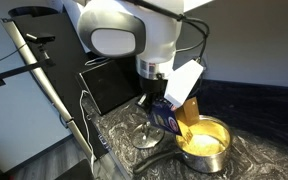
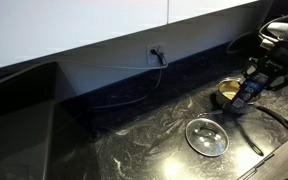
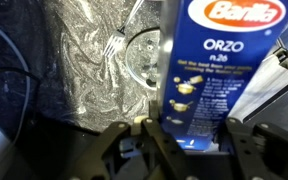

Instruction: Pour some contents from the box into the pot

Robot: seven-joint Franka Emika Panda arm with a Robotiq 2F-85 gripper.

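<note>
Dark blue Barilla orzo box with a yellow-orange side, centre-right of the wrist view, clamped between the fingers of the hand, tilted above the shiny steel pot at lower right, yellowish inside, glass lid just beside it on the marbled table

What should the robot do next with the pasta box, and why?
Probably tip the box a little further toward the pot. The pincer is clamped on the box, which leans at the pot's edge, and I can't see any pasta falling yet.
</note>
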